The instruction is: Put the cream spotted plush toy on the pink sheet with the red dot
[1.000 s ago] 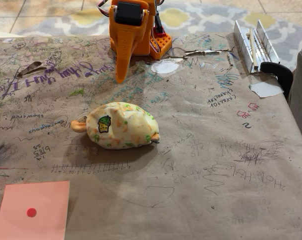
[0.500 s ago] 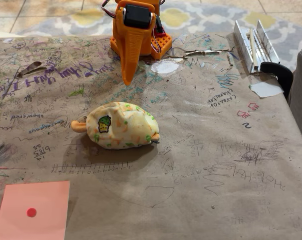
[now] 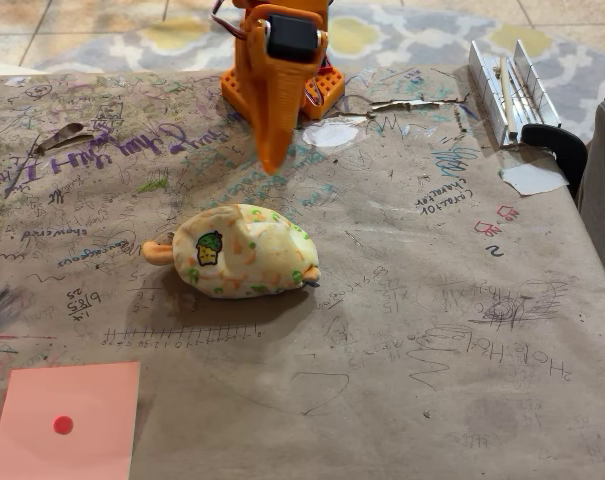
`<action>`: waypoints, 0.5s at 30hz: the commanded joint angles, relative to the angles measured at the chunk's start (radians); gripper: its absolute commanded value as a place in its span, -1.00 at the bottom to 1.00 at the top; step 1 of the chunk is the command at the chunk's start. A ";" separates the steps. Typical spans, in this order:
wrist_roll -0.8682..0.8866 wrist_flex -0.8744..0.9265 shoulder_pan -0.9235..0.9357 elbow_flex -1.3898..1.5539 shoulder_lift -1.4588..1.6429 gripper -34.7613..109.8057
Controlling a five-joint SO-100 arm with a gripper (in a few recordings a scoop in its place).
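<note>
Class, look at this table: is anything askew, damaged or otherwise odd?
The cream spotted plush toy lies on its side mid-table. The brown paper table cover is scribbled all over, with a torn white patch near the arm's base. Nothing is spilled.

Scribbled brown paper tbl cover point(image 3: 402, 330), metal rails point(image 3: 510, 88) top-right w/ black clamp point(image 3: 558, 146)

A home: patterned rug point(image 3: 382, 35), scribbled table paper point(image 3: 402, 300).
</note>
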 commanded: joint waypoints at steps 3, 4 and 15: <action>0.029 -0.003 0.014 -0.015 0.011 -0.52; 0.097 -0.026 0.049 -0.015 0.011 -0.52; 0.075 -0.025 0.035 -0.015 0.009 -0.52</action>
